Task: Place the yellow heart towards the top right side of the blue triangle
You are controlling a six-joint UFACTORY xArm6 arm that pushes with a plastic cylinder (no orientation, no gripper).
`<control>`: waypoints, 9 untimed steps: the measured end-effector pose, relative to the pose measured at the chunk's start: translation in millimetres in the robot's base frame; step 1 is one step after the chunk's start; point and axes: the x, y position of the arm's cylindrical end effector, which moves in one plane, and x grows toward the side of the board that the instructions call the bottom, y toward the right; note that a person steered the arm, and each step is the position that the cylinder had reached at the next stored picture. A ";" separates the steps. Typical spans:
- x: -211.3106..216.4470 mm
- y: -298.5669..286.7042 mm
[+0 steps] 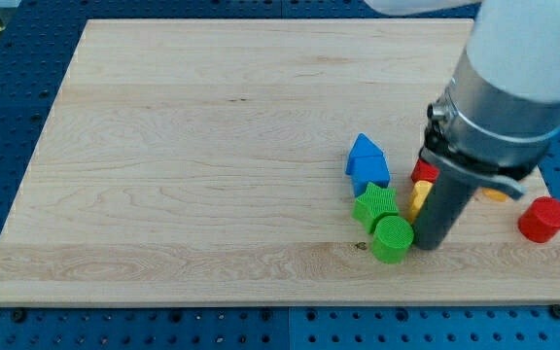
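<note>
Yellow heart-shaped block (418, 198), mostly hidden behind my rod, lies below and right of the blue triangular block (367, 160). My tip (424, 243) sits below the heart, beside the green cylinder (392, 239). No claw fitted; rod holds nothing. Push needed: upward.

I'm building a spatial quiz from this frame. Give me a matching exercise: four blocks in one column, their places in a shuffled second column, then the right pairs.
Blocks:
1. blue block
2. green cylinder
3. red cylinder
4. green star

Places:
A. alone near the board's right edge
B. lowest in the cluster, just left of my tip
C. top of the cluster
D. between the blue block and the green cylinder

Pairs: 1-C, 2-B, 3-A, 4-D
</note>
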 end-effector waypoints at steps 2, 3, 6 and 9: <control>-31.7 0.0; -40.7 0.0; -73.0 23.9; -64.4 81.1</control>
